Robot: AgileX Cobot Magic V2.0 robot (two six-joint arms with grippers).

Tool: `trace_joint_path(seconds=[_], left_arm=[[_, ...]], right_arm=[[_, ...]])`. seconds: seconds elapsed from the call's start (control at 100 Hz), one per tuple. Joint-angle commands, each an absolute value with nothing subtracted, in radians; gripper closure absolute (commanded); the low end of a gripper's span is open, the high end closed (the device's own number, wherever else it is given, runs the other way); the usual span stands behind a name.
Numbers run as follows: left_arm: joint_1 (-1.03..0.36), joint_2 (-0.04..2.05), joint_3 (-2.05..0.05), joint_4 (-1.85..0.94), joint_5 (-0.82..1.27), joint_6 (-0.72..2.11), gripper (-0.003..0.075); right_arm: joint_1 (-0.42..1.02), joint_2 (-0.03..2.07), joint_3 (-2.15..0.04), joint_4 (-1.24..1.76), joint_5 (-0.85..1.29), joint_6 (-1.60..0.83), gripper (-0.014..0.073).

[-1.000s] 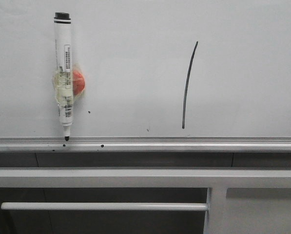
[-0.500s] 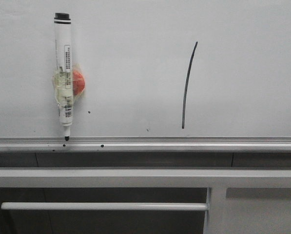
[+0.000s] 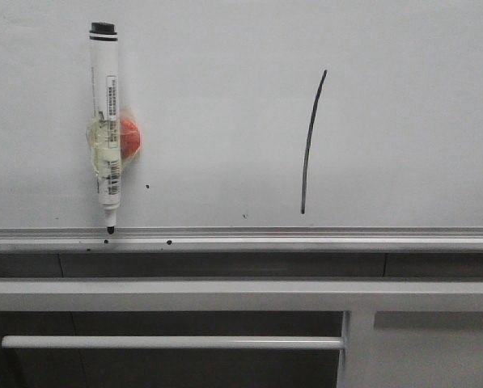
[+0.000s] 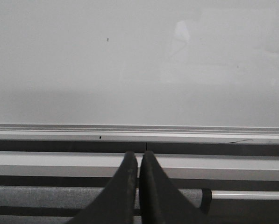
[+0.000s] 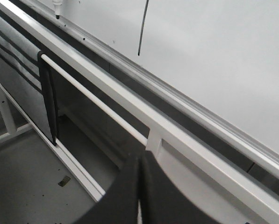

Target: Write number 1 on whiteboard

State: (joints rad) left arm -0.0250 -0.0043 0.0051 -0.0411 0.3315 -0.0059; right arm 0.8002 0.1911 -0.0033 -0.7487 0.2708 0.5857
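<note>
Both grippers, left and right, are clenched on nothing, below the rail. Nothing has moved since earlier. Beyond, on the whiteboard, the 1 stands right of the marker, whose barcode label is unreadable.

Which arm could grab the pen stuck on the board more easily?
Probably the left. The pen hangs on the whiteboard's left side, and the left claw faces the board squarely. The right claw sits back at an angle.
</note>
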Motion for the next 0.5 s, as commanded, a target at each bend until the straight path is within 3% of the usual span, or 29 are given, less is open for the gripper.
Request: trace_joint_path(seconds=[0.0, 0.49], left_arm=[[-0.022, -0.028, 0.012, -0.055, 0.265, 0.000, 0.0741], [-0.022, -0.028, 0.012, -0.043, 0.259, 0.000, 0.0741]], right_arm=[[0.802, 0.199, -0.029, -0.766, 0.223, 0.588, 0.0657], [0.802, 0.199, -0.029, -0.766, 0.223, 0.588, 0.0657]])
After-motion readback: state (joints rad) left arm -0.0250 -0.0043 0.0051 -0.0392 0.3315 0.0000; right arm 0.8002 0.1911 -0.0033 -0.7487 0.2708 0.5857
